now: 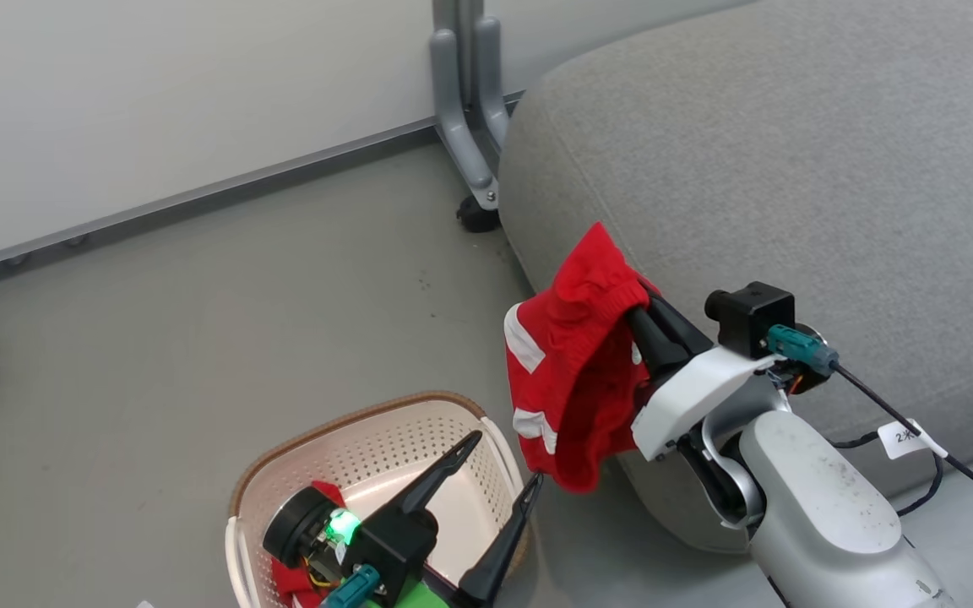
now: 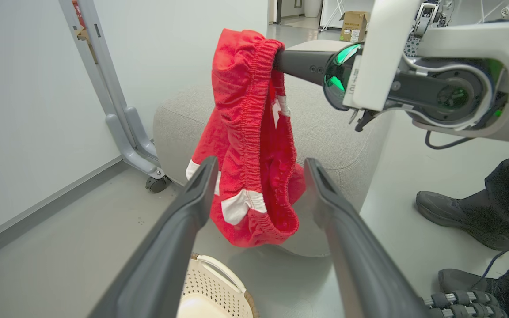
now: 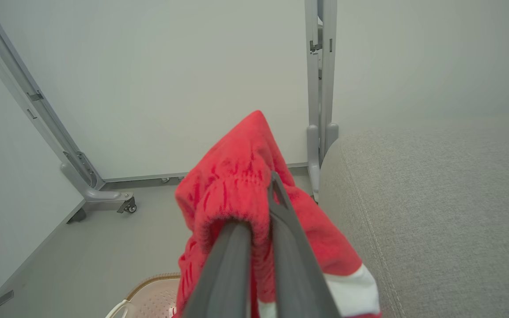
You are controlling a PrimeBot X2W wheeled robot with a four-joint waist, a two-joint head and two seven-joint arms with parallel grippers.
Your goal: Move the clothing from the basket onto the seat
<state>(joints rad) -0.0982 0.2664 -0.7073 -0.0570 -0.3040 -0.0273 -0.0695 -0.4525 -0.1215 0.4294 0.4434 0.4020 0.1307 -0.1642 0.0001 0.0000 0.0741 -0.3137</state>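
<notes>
We held the red garment (image 1: pixel 575 363) in the right gripper (image 1: pixel 643 317), pinched by its elastic waistband and hanging just beside the corner of the seat (image 1: pixel 790 169). Our left gripper (image 1: pixel 503 458), fingers spread, hovered over the basket (image 1: pixel 368 404), where more red clothing (image 1: pixel 290 581) lay.

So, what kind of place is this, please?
Probably a robot test room, not a home: white partition panels on wheeled grey stands, a bare grey floor, and one grey seat beside a laundry basket.
</notes>
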